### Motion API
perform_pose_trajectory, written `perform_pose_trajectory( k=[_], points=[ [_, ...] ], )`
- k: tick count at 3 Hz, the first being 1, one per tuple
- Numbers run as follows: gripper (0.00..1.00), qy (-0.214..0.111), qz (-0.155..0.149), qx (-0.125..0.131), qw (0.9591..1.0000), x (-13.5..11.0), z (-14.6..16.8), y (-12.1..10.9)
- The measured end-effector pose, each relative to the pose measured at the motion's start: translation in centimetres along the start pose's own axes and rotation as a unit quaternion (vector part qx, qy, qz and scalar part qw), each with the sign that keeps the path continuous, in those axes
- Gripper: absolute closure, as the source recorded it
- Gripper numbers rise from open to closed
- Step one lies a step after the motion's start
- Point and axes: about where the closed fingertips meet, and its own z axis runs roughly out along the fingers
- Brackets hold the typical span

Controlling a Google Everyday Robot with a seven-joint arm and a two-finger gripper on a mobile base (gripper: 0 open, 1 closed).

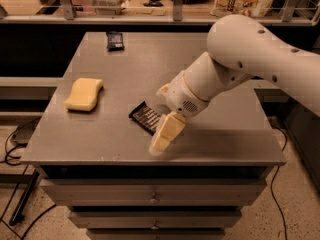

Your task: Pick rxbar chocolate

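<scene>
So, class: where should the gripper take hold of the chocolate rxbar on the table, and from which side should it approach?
Probably mid-length, across its narrow width, coming straight down. The rxbar chocolate lies flat on the table, slanting from far-left to near-right, so only its long edges offer a hold. The gripper hangs over the bar's near-right end.

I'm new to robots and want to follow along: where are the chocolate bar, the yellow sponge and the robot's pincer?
rxbar chocolate (144, 116): camera view, the exposed left half of its dark wrapper.
yellow sponge (84, 94): camera view, middle of its top.
pincer (161, 139): camera view, its pale tip, covering the bar's right end.
</scene>
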Motion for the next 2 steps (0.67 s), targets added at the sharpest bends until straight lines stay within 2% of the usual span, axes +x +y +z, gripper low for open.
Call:
perform_pose_trajectory(
  k=[1,2],
  points=[
    [0.18,-0.003,0.004,-0.019,0.9998,-0.16,1.82,0.04],
    [0.41,-0.003,0.009,-0.025,0.9996,-0.11,2.43,-0.03]
  ],
)
